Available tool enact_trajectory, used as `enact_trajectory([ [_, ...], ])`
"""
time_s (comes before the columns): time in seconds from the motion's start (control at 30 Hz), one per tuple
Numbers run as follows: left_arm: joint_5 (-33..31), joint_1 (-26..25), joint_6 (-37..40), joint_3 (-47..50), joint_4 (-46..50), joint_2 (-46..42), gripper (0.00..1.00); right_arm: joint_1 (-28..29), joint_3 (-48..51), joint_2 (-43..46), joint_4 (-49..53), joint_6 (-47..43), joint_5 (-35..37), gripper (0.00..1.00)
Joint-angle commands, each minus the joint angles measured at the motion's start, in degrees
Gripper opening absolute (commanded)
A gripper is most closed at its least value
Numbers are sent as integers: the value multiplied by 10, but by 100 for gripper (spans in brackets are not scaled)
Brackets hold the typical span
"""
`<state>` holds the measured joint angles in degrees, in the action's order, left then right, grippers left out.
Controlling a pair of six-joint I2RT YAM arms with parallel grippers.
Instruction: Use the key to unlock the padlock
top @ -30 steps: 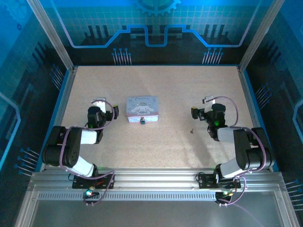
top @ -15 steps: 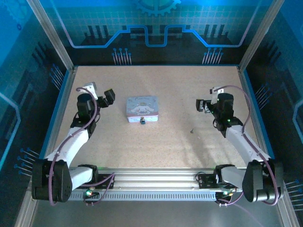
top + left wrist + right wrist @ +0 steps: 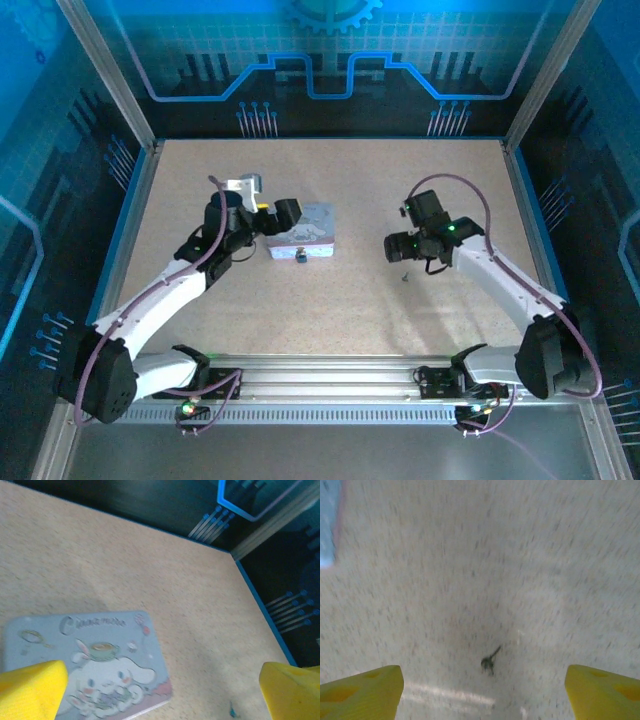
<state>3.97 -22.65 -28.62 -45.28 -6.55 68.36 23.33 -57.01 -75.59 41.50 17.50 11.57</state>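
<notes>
Your left end effector (image 3: 285,215) hovers over the left part of the cartoon tin (image 3: 312,228), fingers wide apart, holding nothing; it looks poised to steady the padlock (image 3: 300,257), which hangs from the clasp on the tin's near side. Your right end effector (image 3: 395,248) points down near the key (image 3: 404,277), fingers also apart and empty; its wrist view shows the key (image 3: 490,662) lying flat between the yellow fingertips, likely lined up for a pinch; expect a thin, fiddly pickup.
</notes>
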Motion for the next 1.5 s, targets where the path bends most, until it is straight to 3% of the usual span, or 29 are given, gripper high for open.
enact_trajectory([
  [0.0,8,-31,-33,-7,-31,22,99,19,-1,-15,71,31,4,81],
  [0.33,10,-53,-39,-10,-51,54,99,20,12,-112,52,-1,-23,55],
  [0.57,6,-53,-37,-8,-47,50,99,20,-4,-177,49,-12,-7,45],
  [1.47,12,-53,-34,-16,-44,47,99,18,-40,-257,63,-23,19,26],
])
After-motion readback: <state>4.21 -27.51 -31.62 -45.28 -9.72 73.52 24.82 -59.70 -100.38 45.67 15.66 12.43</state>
